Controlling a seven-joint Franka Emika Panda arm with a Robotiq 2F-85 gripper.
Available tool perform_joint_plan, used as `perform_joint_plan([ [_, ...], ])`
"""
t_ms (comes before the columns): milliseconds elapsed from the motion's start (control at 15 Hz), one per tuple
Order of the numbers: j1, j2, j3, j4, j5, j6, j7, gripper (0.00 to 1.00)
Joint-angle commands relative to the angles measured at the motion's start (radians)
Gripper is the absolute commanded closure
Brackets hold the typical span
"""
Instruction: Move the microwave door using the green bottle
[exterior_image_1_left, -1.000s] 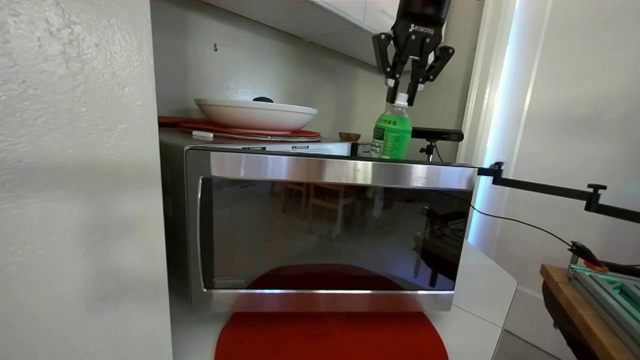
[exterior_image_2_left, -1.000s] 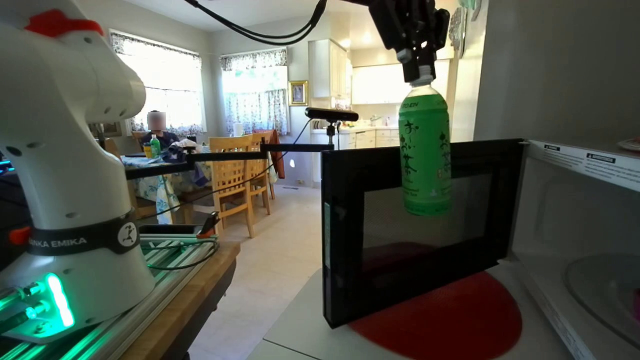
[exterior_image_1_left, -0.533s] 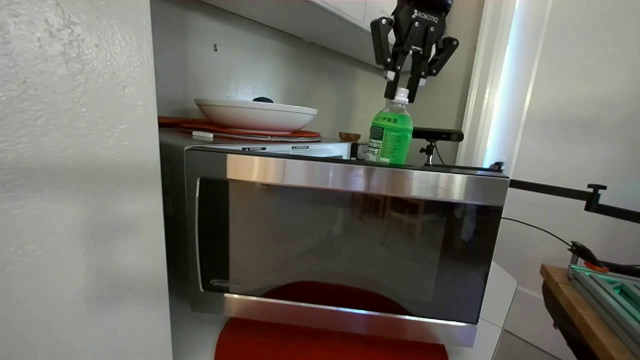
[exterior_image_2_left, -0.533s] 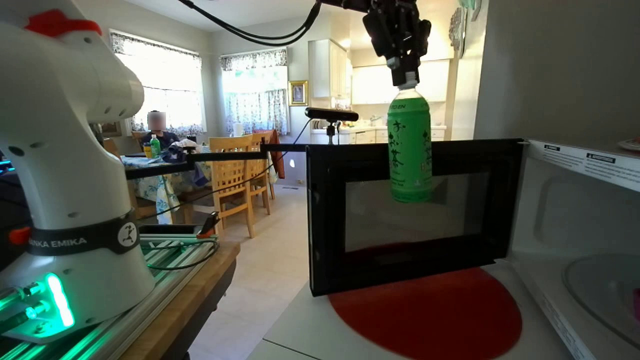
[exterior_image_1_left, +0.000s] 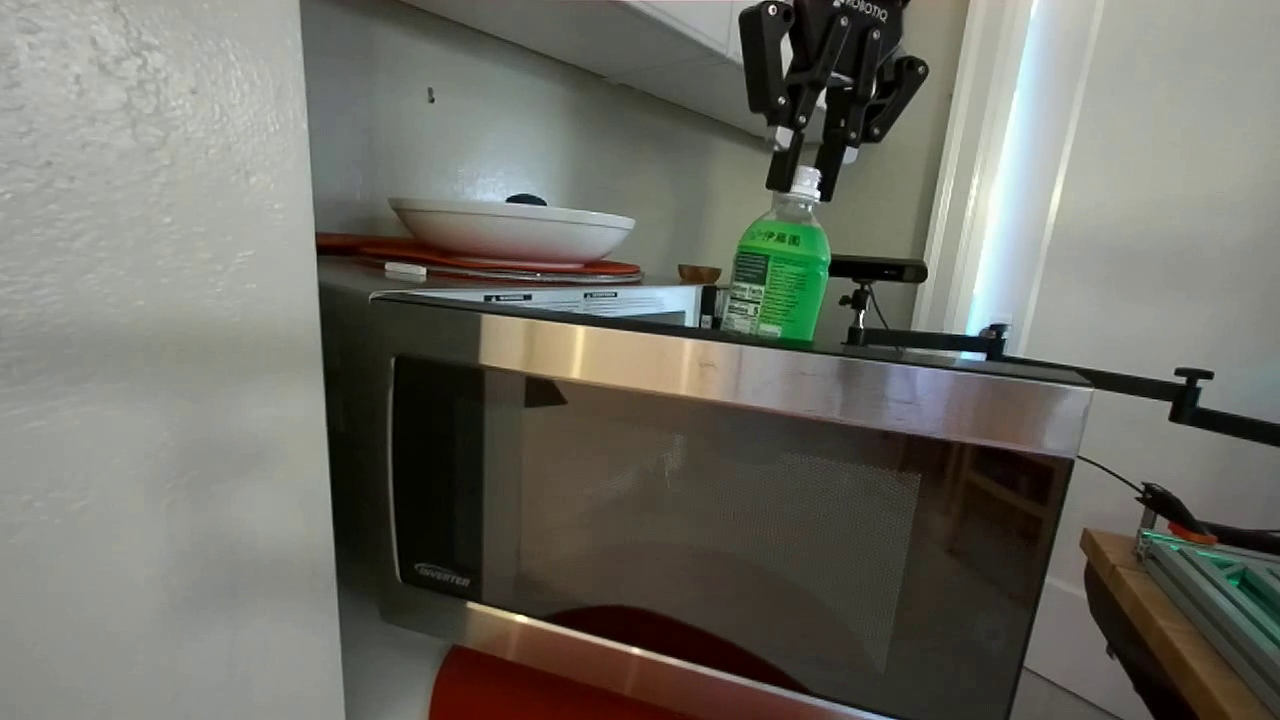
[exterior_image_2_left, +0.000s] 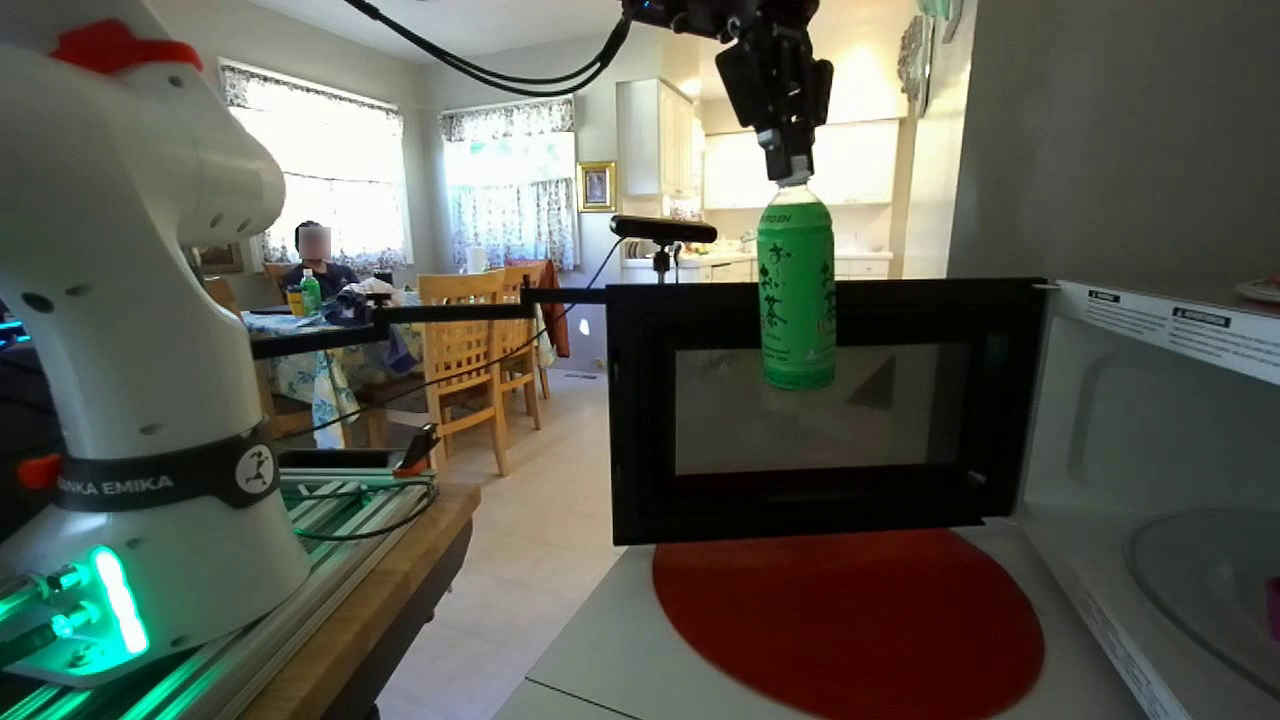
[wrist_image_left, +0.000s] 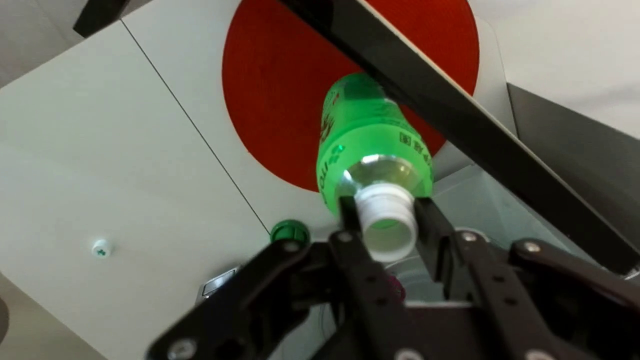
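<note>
The green bottle (exterior_image_1_left: 778, 285) is uncapped, with a white neck. It hangs nearly upright from my gripper (exterior_image_1_left: 805, 185), whose fingers are shut around the neck in the wrist view (wrist_image_left: 386, 215). The microwave door (exterior_image_1_left: 700, 540) stands wide open, its steel and glass front showing in an exterior view. Its black inner side (exterior_image_2_left: 900, 500) shows in an exterior view with the bottle in front of it. In the wrist view the bottle's lower part is against or very close to the door's inner side (wrist_image_left: 465, 115). The exact contact is hidden there.
The microwave's open cavity (exterior_image_2_left: 1090, 400) is beside the door's hinge. A red round mat (exterior_image_2_left: 850, 640) lies below the door. A camera (exterior_image_2_left: 663, 231) on a black bar (exterior_image_2_left: 450, 312) stands beyond the door. A white bowl (exterior_image_1_left: 510, 235) sits on the microwave. A green cap (wrist_image_left: 289, 231) lies below.
The door has swung wider open, its free edge moving away from the microwave. My gripper and the bottle have moved the same way, still shut on the neck.
</note>
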Motion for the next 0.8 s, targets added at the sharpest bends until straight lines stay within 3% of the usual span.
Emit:
perform_joint_plan([
  [0, 0.013, 0.011, 0.008, 0.003, 0.041, 0.029, -0.053, 0.92],
  [733, 0.057, 0.073, 0.048, -0.003, 0.036, 0.202, -0.121, 0.92],
])
